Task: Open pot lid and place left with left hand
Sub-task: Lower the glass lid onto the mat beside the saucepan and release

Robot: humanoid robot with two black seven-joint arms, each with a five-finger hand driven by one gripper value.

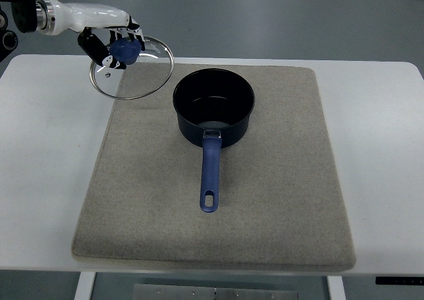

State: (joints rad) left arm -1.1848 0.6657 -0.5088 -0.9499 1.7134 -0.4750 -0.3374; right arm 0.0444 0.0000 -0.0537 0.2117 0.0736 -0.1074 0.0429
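I see my left hand (114,47) gripping the round glass lid (132,68) by its blue knob, off the dark blue saucepan (213,108); setting down remains.

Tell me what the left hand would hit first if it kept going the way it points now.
The left hand points toward the picture's right, gripping the glass lid by its blue knob. Straight on, only the table shows beyond; the pot sits nearer the camera. Height is unclear, so the way looks free.

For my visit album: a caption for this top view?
Left hand holds the glass lid by its knob, left of the open pot on a grey mat.
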